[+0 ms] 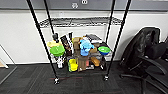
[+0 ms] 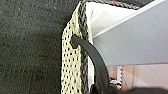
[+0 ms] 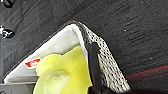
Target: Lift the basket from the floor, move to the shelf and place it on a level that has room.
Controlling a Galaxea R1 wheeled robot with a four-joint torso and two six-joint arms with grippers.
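A tall black wire shelf [image 1: 80,42] stands on dark carpet floor [image 1: 30,80], its lower tier crowded, an office chair [image 1: 147,55] beside it. The woven lattice basket [image 3: 107,62], white-lined, hangs between both arms, holding something soft and yellow [image 3: 65,75]. Each jaw's dark finger [image 2: 96,60] hooks its rim; their spread I cannot tell.

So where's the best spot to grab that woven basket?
Probably the basket is best taken by its two short end walls, near the top rim, one side each. The dark loop handles sit there, the rim braid looks firm, and the open top leaves room to reach in.
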